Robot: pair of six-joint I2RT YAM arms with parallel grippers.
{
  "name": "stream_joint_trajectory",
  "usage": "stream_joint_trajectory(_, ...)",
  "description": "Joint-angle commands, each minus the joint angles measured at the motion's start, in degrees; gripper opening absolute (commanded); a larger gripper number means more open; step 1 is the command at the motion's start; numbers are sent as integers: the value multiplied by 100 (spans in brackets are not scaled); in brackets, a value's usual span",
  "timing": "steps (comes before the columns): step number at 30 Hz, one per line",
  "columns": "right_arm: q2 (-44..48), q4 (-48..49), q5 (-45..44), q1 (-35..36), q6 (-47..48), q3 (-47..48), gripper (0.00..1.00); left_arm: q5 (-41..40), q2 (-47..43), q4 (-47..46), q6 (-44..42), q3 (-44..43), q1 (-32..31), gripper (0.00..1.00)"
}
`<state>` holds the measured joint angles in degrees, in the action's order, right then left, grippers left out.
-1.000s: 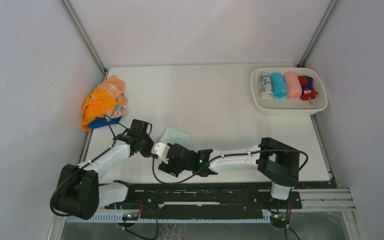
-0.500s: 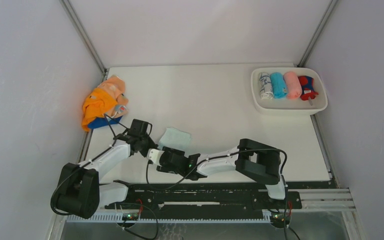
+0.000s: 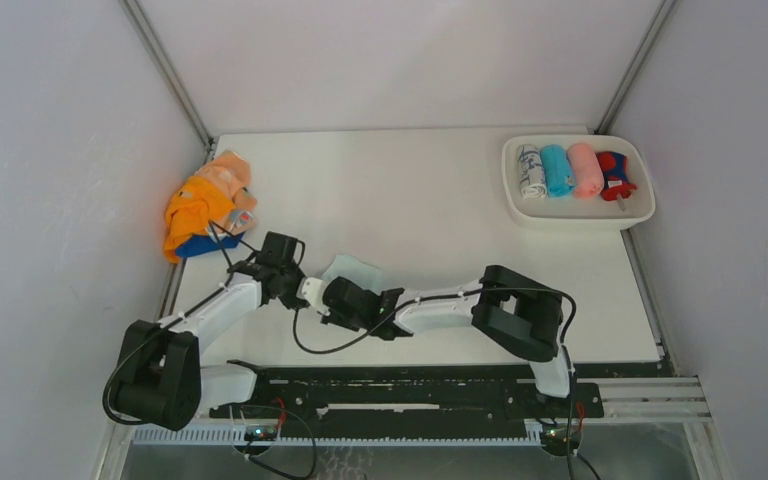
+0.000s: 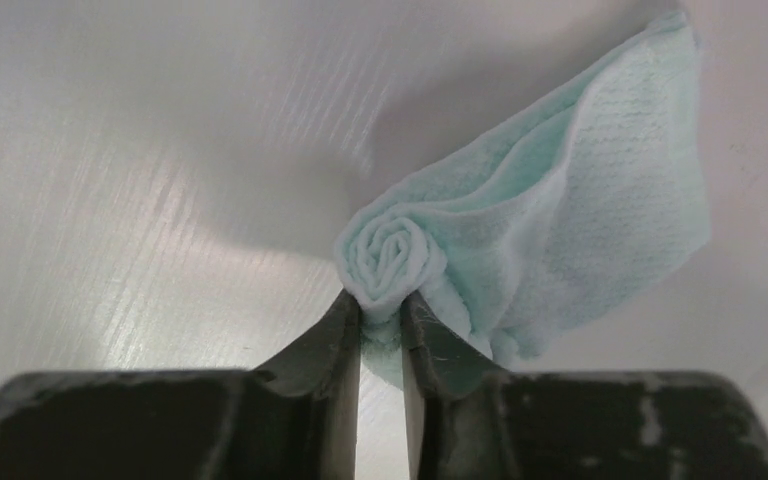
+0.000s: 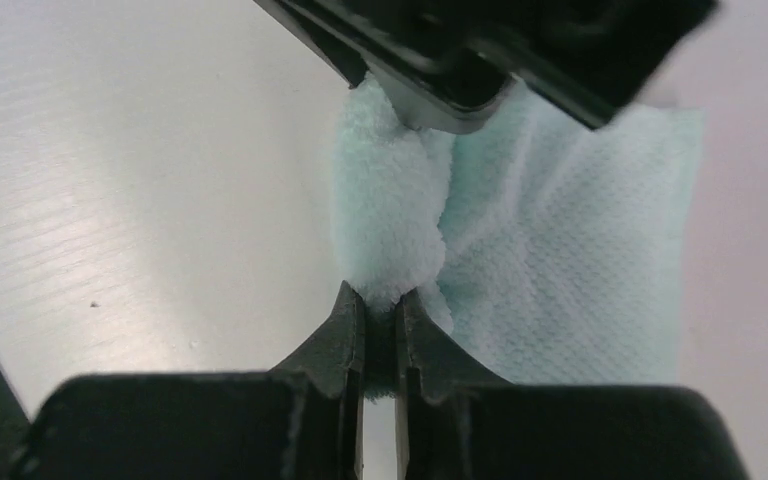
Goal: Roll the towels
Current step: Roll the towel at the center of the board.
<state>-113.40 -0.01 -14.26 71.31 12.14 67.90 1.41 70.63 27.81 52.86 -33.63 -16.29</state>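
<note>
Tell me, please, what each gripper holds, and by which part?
Mint towel: left gripper pinches one end of its rolled part, right gripper the opposite end.

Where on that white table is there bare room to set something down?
The table is bare across its middle, between the heaped towels at the far left and the white tray at the far right, and at the near right in front of the tray. Crowded: the near left, where two sets of jaws pinch the mint towel.
</note>
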Motion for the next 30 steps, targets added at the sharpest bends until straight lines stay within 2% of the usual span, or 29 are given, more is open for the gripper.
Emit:
stream_joint_trajectory(1, 71, -700, 2025, -458, -904, -47, 0, -178, -112, 119, -99, -414, 71, 29)
stream_joint_trajectory(4, 134, -638, 3170, -880, -1386, -49, 0, -245, -368, 132, 23, -425, 126, 47)
stream_joint_trajectory(10, -68, -224, 5134, -1713, -2544, -75, 0, -291, -1169, 156, 285, -166, 300, 68)
stream_joint_trajectory(14, -315, 782, 6169, -2239, -3753, -416, 0, -121, -1589, 114, 430, 31, 303, 73)
stream_joint_trajectory(17, -504, 1474, 6577, -2489, -4562, -641, 0, 235, -1735, -122, 581, 251, 299, 75)
stream_joint_trajectory(22, -668, 2323, 6642, -2789, -5584, -1113, 0, 651, -1701, -598, 917, 644, 172, 75)
stream_joint_trajectory(30, -855, 2831, 6474, -3086, -6231, -1680, 0, 712, -1485, -1309, 1354, 911, -320, 75)
